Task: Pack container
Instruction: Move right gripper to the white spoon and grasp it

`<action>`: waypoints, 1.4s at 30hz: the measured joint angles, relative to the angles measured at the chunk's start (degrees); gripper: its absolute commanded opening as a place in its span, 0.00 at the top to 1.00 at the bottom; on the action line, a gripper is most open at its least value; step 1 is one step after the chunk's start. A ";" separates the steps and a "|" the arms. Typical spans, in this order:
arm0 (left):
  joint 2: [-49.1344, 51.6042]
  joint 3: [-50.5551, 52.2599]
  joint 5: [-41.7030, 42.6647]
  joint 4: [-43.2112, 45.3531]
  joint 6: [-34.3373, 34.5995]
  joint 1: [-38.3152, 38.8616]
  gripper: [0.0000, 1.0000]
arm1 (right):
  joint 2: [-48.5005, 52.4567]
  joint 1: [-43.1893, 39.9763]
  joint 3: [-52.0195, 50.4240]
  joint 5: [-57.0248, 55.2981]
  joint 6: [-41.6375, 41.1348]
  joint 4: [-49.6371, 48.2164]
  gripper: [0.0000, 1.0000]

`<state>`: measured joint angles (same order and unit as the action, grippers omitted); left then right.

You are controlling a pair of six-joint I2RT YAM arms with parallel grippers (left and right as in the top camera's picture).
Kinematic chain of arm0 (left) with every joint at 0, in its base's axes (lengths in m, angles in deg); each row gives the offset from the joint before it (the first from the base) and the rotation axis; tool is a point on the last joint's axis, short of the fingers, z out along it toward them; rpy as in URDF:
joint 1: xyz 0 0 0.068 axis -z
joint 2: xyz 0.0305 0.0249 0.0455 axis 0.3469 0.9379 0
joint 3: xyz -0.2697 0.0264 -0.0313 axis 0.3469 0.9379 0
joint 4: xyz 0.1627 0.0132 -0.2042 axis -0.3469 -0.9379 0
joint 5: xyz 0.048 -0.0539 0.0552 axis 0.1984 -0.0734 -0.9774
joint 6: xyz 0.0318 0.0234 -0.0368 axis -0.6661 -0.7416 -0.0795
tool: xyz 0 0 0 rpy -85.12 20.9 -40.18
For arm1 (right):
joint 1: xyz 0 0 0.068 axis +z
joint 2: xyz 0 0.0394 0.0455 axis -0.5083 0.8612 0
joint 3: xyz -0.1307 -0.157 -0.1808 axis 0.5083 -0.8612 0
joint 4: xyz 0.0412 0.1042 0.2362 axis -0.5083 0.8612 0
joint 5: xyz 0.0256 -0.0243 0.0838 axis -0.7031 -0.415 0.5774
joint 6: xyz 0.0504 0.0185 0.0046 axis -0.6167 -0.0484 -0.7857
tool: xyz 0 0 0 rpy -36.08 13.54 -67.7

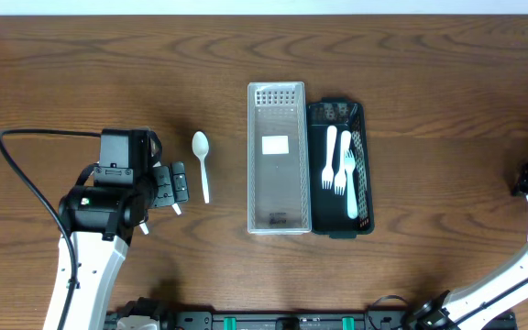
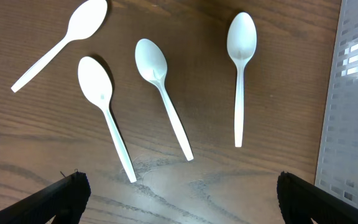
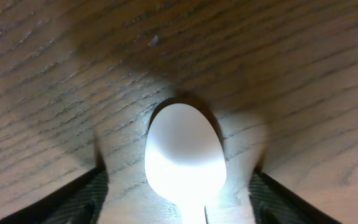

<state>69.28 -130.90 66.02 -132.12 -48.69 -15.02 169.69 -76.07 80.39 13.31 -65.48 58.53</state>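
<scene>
Hanging over spoons [image 2: 163,99] with left gripper [image 2: 179,185] spread wide to grab one for the container [image 1: 251,165]; cannot tell for right gripper [image 3: 176,186].

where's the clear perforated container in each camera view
overhead: clear container at centre, black tray beside it on the right.
left wrist: clear container at the right edge, only a perforated strip showing.
right wrist: not in it.
shared landmark: white spoon just left of it, in overhead and left wrist.
</scene>
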 measured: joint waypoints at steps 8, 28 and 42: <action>0.00 0.00 0.02 0.00 0.00 0.00 0.02 | 0.00 0.00 0.00 0.17 0.17 -0.48 0.47; 0.00 0.00 0.00 0.00 0.00 0.00 0.02 | 0.00 0.00 0.07 0.55 0.20 -1.07 0.69; 0.00 0.00 0.00 0.04 0.00 0.00 0.02 | -0.59 4.31 0.15 2.05 -3.74 -1.11 0.74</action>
<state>69.28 -130.90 66.02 -132.08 -48.69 -15.02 169.10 -71.76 80.55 15.36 -69.21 57.42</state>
